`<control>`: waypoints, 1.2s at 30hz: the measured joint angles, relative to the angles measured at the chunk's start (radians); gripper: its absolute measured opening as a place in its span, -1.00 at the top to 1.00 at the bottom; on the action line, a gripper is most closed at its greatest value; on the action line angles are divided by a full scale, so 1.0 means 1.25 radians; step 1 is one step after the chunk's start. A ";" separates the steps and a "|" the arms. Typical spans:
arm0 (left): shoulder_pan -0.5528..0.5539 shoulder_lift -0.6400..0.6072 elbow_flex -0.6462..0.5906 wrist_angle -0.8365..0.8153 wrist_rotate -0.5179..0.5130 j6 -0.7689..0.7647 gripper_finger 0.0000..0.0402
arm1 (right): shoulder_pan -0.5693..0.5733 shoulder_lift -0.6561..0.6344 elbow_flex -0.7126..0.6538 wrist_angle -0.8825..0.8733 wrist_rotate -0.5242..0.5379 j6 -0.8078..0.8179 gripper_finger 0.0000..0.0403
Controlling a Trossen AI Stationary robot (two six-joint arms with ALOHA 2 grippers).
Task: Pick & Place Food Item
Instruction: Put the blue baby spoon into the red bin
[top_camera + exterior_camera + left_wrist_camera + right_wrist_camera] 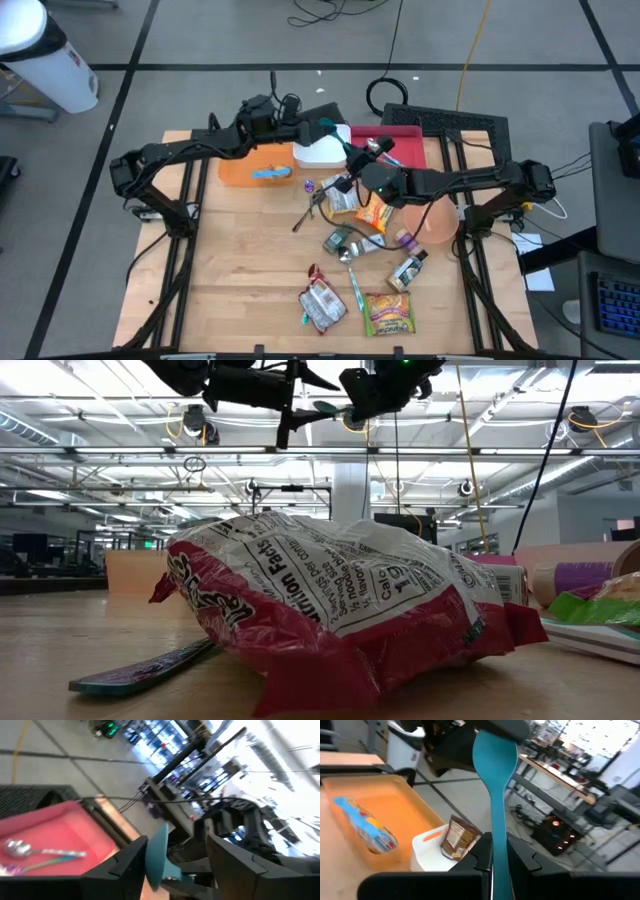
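— Two arms meet above the far half of the counter (240,260). What is the left arm (190,150) doing?

— Its jaws stand parted, raised off the counter. The flat blade of a teal spatula (495,770) sits in the gap, against one finger (125,867) and clear of the other, so the left jaws are released, not gripping.

— What lies near those jaws?

— An orange tray (235,172) is just below them, holding a blue snack packet (272,173). A white bin (427,840) is beside it, between the two sets of jaws, with a brown packet (457,835) standing in it.

— Who holds the spatula, then?

— The right jaws. They are clenched on its handle, and the blade points away from them into the left jaws.

— And farther right?

— A red tray (55,830) lies just beyond the left jaws, with a spoon (20,849) in it. More food packets are scattered on the counter under the right arm (470,180).

— Anything well apart from both jaws?

— A red-and-white snack bag (330,610) lies flat near the counter's front edge, far below and short of either set of jaws.
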 joint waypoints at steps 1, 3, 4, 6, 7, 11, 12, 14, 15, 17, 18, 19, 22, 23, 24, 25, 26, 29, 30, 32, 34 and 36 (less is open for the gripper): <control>0.009 0.000 0.000 0.017 0.017 0.000 -0.06 | -0.008 -0.008 0.000 -0.001 -0.017 -0.001 0.92; 0.029 0.000 0.000 0.043 0.048 -0.003 -0.09 | -0.026 -0.024 0.000 -0.004 -0.054 0.000 0.92; 0.039 0.000 0.000 0.056 0.065 -0.004 -0.09 | -0.038 -0.034 0.000 -0.008 -0.077 0.004 0.92; 0.060 0.000 0.000 0.080 0.089 -0.009 -0.10 | -0.063 -0.054 0.000 -0.022 -0.123 0.015 0.92; 0.070 0.000 0.000 0.097 0.102 -0.015 -0.09 | -0.076 -0.064 -0.001 -0.033 -0.143 0.016 0.92; 0.118 -0.002 0.001 0.193 0.156 -0.055 -0.07 | -0.133 -0.096 -0.002 -0.110 -0.191 0.012 0.92; 0.129 -0.003 0.002 0.212 0.166 -0.063 -0.06 | -0.148 -0.102 -0.002 -0.130 -0.205 0.013 0.92; 0.151 -0.003 0.002 0.233 0.172 -0.074 -0.04 | -0.178 -0.115 -0.002 -0.173 -0.252 0.014 0.92; 0.163 -0.003 0.002 0.238 0.175 -0.075 -0.03 | -0.194 -0.120 -0.002 -0.193 -0.277 0.015 0.92; 0.184 -0.004 0.002 0.239 0.192 -0.075 -0.01 | -0.225 -0.123 -0.002 -0.222 -0.338 0.015 0.92; 0.195 -0.004 0.002 0.237 0.209 -0.076 0.00 | -0.242 -0.124 -0.002 -0.237 -0.371 0.016 0.92; 0.203 -0.004 0.002 0.236 0.229 -0.076 0.01 | -0.260 -0.124 -0.002 -0.254 -0.403 0.013 0.92; 0.218 -0.005 0.002 0.236 0.292 -0.074 0.03 | -0.313 -0.124 -0.002 -0.303 -0.496 0.011 0.92; 0.220 -0.005 0.002 0.235 0.309 -0.074 0.03 | -0.331 -0.124 -0.002 -0.319 -0.518 0.007 0.92; 0.220 -0.005 0.002 0.234 0.324 -0.072 0.03 | -0.348 -0.124 -0.002 -0.334 -0.540 0.001 0.92; 0.220 -0.005 0.002 0.233 0.337 -0.066 0.03 | -0.365 -0.124 -0.002 -0.346 -0.551 -0.007 0.92; 0.220 -0.005 0.002 0.233 0.350 -0.058 0.03 | -0.382 -0.124 -0.002 -0.356 -0.560 -0.015 0.92; 0.210 -0.005 0.002 0.228 0.366 -0.033 0.03 | -0.423 -0.126 -0.018 -0.348 -0.564 -0.046 0.92; 0.205 -0.005 0.002 0.219 0.364 -0.021 0.03 | -0.436 -0.126 -0.031 -0.345 -0.568 -0.057 0.92; 0.190 -0.005 0.002 0.192 0.359 0.008 0.03 | -0.461 -0.125 -0.056 -0.345 -0.603 -0.076 0.92; 0.177 -0.005 0.001 0.162 0.352 0.032 0.03 | -0.481 -0.125 -0.091 -0.333 -0.636 -0.085 0.92; 0.164 -0.005 0.001 0.135 0.345 0.053 0.03 | -0.494 -0.125 -0.132 -0.307 -0.648 -0.091 0.92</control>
